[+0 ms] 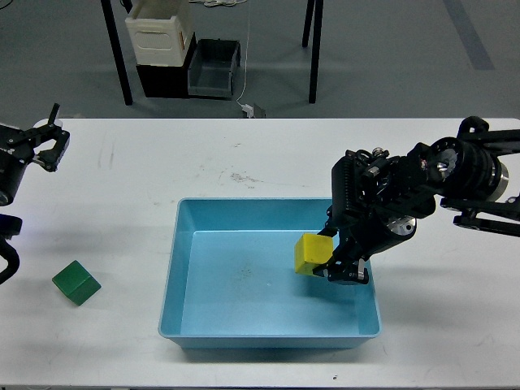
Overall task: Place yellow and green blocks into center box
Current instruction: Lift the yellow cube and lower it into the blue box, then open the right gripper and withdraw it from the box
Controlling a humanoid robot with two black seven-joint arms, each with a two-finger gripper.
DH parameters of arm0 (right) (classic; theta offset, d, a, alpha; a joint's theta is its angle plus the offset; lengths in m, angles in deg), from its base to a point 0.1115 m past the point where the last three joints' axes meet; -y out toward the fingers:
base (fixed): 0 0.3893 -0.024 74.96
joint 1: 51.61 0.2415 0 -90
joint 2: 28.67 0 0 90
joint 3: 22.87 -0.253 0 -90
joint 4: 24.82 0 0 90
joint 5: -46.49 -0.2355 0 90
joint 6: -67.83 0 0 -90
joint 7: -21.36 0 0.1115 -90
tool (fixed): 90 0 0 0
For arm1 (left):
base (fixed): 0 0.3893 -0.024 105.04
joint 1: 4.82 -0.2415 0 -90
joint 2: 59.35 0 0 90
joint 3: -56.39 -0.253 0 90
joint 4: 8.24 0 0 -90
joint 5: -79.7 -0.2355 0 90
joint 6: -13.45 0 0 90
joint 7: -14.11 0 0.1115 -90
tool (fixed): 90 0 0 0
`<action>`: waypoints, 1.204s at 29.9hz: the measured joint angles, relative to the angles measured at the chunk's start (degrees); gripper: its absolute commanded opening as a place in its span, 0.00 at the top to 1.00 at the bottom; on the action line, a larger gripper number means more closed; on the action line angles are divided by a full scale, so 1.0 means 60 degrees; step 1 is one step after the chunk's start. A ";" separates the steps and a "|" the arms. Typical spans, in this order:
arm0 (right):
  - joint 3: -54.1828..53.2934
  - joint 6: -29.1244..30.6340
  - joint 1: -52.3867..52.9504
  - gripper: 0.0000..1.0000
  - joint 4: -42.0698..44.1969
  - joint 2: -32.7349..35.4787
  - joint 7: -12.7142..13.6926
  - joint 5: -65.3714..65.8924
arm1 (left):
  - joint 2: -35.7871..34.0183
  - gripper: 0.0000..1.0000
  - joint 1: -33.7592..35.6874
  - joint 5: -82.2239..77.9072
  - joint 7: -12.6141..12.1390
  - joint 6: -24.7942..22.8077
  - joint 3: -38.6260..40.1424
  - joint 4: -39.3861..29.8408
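the white worktop [244, 162] carries faint dark scuffs near its middle. behind it, on the grey floor [390, 65], a cream crate [158, 36] sits on a black box (just beside a dark grey bin [214, 69]), between two black legs [118, 53].

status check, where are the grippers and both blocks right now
Right gripper shut on yellow block, inside blue tray. Left gripper empty, raised at far left. Green block on table, left of tray. Nothing blocking it.
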 measured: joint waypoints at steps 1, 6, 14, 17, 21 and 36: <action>0.0008 0.0000 -0.0042 0.03 0.0034 -0.0049 -0.0001 0.0000 | -0.0252 0.00 0.0008 -0.0554 0.0013 -0.0034 0.0017 0.0036; -0.0020 -0.0042 -0.0202 0.02 0.0319 -0.0075 -0.0001 -0.0099 | -0.1215 0.00 0.0111 -0.4301 0.0452 0.0019 0.0147 0.0103; -0.2578 -0.0315 -0.1519 0.02 0.0637 0.0348 0.0000 -0.0200 | -0.1744 0.00 0.0323 -0.8263 0.2640 0.0278 0.0592 0.0123; -0.4954 -0.0873 -0.2956 0.01 0.0497 0.0449 -0.0001 -0.0228 | -0.2466 0.00 0.0317 -0.9461 0.3053 -0.0080 0.0608 0.0130; -0.8044 -0.1246 -0.5084 0.00 -0.0364 0.0480 -0.0002 -0.0240 | -0.3641 0.00 0.0282 -1.2479 0.3123 -0.0876 0.0582 0.0118; -1.5560 -0.1792 -1.2504 0.00 -0.2714 -0.0402 -0.0001 -0.2325 | -0.7840 0.00 0.0331 -1.7441 0.3127 -0.1413 -0.2322 -0.1697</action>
